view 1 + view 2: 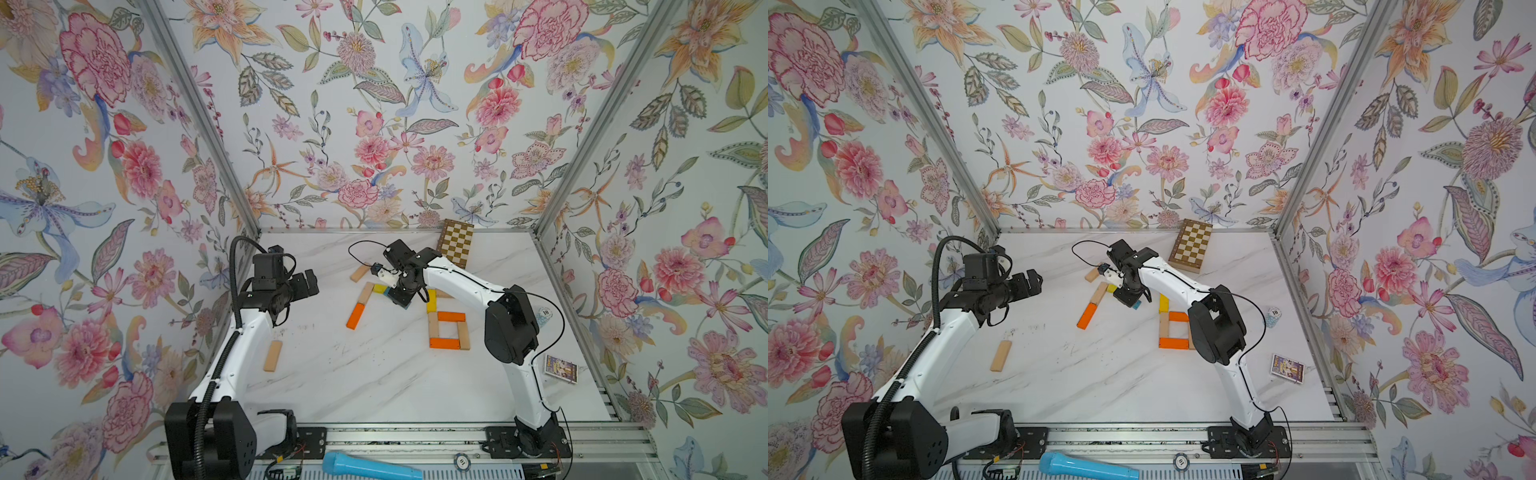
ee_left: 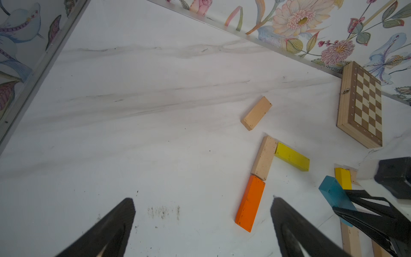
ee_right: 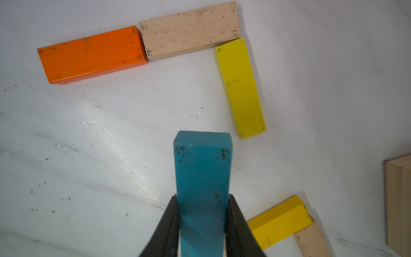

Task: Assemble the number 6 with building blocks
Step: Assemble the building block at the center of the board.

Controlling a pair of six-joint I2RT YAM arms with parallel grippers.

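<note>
The right fingers are clamped on the teal block. They grip it near its middle, so part of its length sticks out on each side of the fingertips, and it seems to hang clear of the tabletop. The 6 lies on the arm side of these fingers. Its loop of two orange and two beige blocks is closed, and the yellow stem rises from one corner. The arm covers the stem's far end in both top views, so I cannot tell whether the place for the top bar is free; a beige piece shows just beside it. Ahead of the fingertips lies a loose trio: an orange block, a beige block and a yellow block, all touching. The left fingers are spread wide with nothing between them, well apart from the work. The main risk is the set-down. If one end touches down first, the block could pivot between the fingers and land askew. A low swing toward the stem could nudge it and open the loop's corner. Letting go too high could make the bar bounce out of line.
</note>
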